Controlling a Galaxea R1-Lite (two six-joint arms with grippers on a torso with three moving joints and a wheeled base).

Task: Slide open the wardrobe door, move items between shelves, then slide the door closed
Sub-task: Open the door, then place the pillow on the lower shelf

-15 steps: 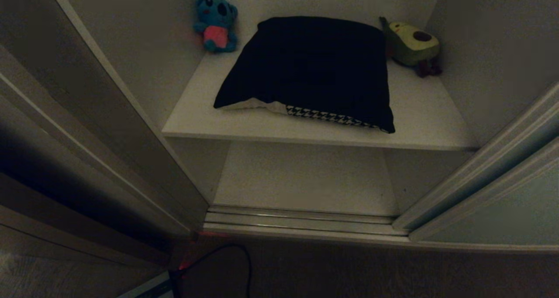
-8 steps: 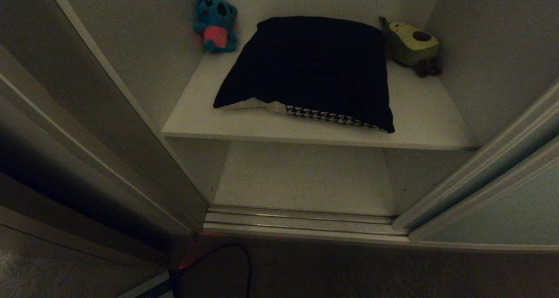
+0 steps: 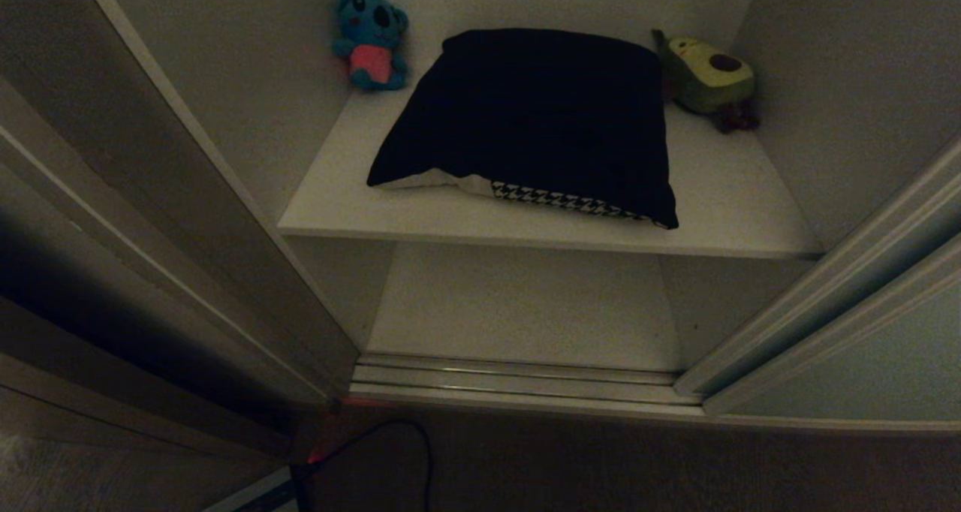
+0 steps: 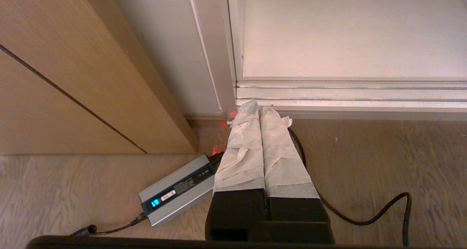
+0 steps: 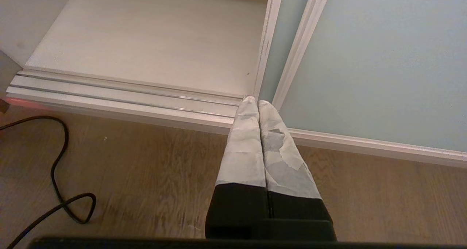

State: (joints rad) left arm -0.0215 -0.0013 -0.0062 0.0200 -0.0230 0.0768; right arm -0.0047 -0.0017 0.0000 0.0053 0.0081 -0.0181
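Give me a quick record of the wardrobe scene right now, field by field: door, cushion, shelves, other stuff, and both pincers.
door: sliding wardrobe door slid to the right, wardrobe open
cushion: cushion flat on upper shelf, dark side up
lower shelf: lower shelf bare
toys: blue plush back left, avocado plush back right
floor: silver box with cable
left pincer: left pincer shut, empty, low by floor track
right pincer: right pincer shut, empty, by door edge
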